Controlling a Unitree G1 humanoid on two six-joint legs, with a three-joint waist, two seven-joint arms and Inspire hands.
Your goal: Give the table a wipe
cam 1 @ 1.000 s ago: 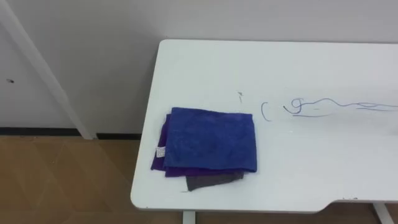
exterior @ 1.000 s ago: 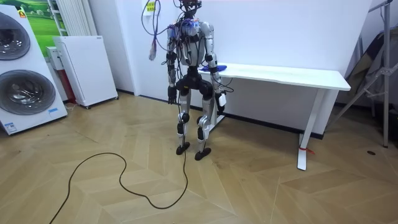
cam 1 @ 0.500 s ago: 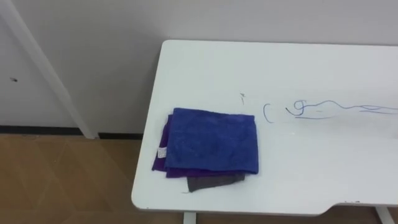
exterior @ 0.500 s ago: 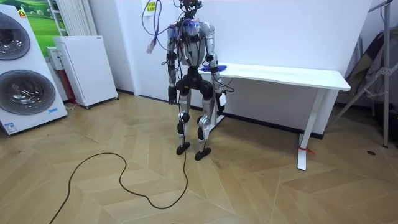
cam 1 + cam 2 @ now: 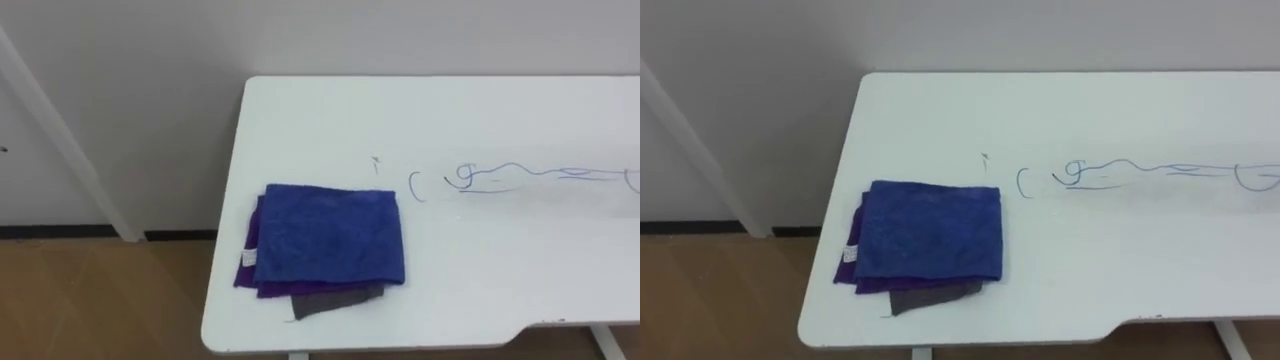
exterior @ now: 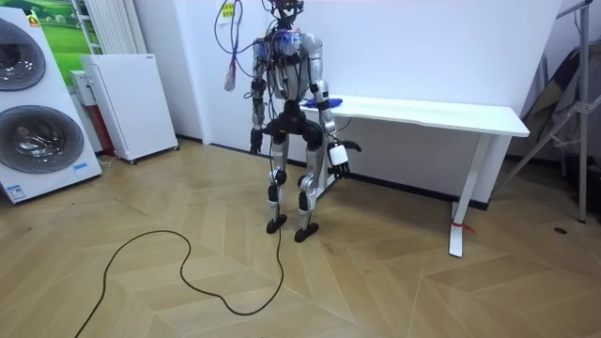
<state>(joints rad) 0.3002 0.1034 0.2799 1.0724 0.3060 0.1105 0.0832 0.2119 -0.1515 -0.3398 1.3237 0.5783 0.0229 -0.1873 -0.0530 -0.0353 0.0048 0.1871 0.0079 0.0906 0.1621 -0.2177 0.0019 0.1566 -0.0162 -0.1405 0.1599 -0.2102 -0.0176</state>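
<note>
Table: white tabletop (image 5: 500, 270), far edge against a pale wall (image 5: 130, 60); shallow cut-out in the near edge toward the right.
Blue cloth: folded blue cloth (image 5: 330, 235) lies flat near the tabletop's left near corner, on top of a small stack, apart from both hands.
Under it: purple cloth (image 5: 246, 268) peeks out at the stack's left and near sides; grey cloth (image 5: 332, 301) sticks out at the near side, close to the tabletop's near edge.
Label: small white sewn tag (image 5: 249, 259) on the stack's left edge; its print is too small to read.
Writing: blue pen scribble (image 5: 520, 177) runs from mid-tabletop toward the right edge of the view. It starts with a bracket-like curve, then a loop and long strokes; it does not read as letters or words.
Other mark: tiny dark mark (image 5: 376, 160) just left of the scribble, behind the stack's far right corner.
Robot: stands upright on the wood floor (image 6: 394, 282) at the table's end on the room view's left, facing the wall.
Left hand: left hand (image 6: 255, 143) hangs by the hip; fingers too small to judge, cannot tell.
Right hand: right hand (image 6: 340, 160) is held out below the tabletop's near edge; fingers likewise cannot tell.
Surroundings: stacked washing machines (image 6: 33, 103) at the room view's left.
</note>
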